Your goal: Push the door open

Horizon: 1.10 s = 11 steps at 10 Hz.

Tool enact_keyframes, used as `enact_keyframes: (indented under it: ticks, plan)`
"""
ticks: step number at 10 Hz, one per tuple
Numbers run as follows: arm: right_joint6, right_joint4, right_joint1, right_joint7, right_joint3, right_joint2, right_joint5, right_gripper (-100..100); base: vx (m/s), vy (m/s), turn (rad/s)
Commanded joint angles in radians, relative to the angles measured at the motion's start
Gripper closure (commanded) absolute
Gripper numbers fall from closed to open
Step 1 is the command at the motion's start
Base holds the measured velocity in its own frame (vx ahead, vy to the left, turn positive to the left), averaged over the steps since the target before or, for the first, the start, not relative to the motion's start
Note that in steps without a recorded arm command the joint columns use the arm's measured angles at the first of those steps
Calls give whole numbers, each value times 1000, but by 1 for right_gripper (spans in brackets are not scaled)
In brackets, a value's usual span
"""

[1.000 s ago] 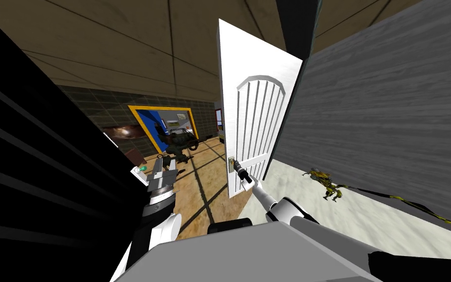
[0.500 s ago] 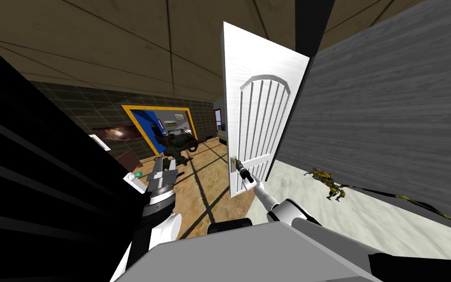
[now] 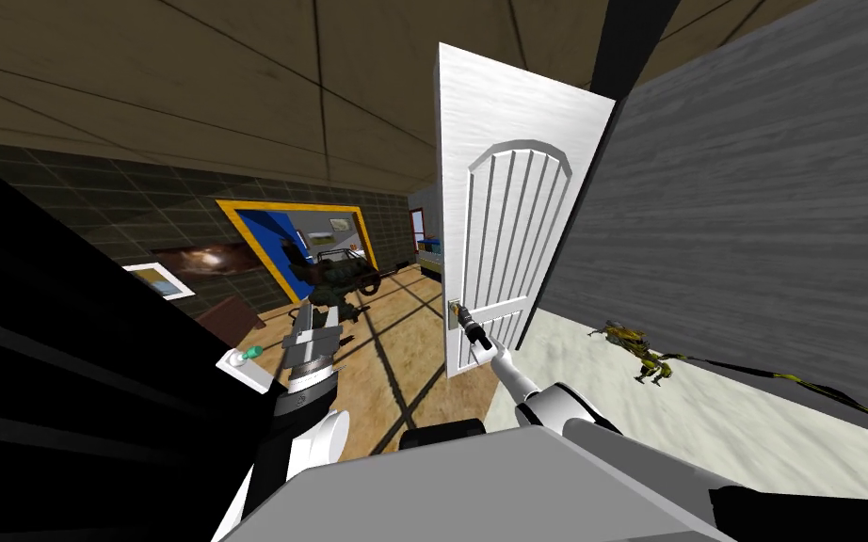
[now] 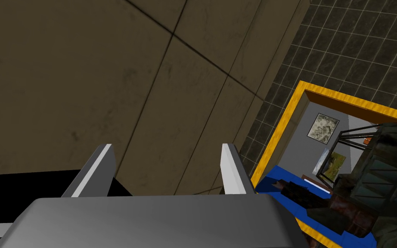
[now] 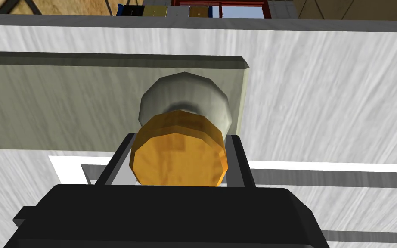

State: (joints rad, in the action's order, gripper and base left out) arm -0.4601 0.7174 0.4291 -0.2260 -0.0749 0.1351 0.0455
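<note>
the right gripper (image 5: 180, 144) pinches the amber knob (image 5: 178, 159) low on the white door (image 3: 507, 226), which stands partly open just ahead beside the grey wall (image 3: 752, 235); the left gripper (image 4: 166, 150) hangs spread and empty. its thin fingers (image 5: 238, 155) catch only the round knob's sides, so i judge that as the door swings on its arc the knob could twist out of the pinch, or my reach could run out.
</note>
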Motion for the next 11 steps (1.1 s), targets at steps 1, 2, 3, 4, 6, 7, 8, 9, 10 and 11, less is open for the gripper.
enact_keyframes:
  ticks: [1, 2, 3, 4, 6, 7, 8, 9, 10, 11]
  plan:
    - [-9, -27, 18, 10, 21, 4, -6, 100, 128, 155, -55]
    - [-9, -29, 18, 14, 29, 5, -8, 100, 128, 145, -51]
    - [-8, -30, 18, 17, 34, 6, -10, 100, 130, 157, -54]
    - [-8, -32, 13, 13, 29, 8, -8, 100, 60, 66, -39]
    - [-7, -33, 13, 23, 53, 16, -16, 100, 145, 61, -49]
    - [-7, -34, 13, 25, 58, 18, -18, 100, 159, 104, -41]
    - [-7, -35, 12, 30, 69, 20, -21, 100, 182, 99, -63]
    - [-8, -37, 12, 36, 82, 24, -25, 100, 202, 128, -57]
    - [-8, -38, 11, 41, 94, 27, -29, 100, 197, 153, -80]
    - [-8, -40, 11, 47, 107, 30, -33, 100, 181, 171, -87]
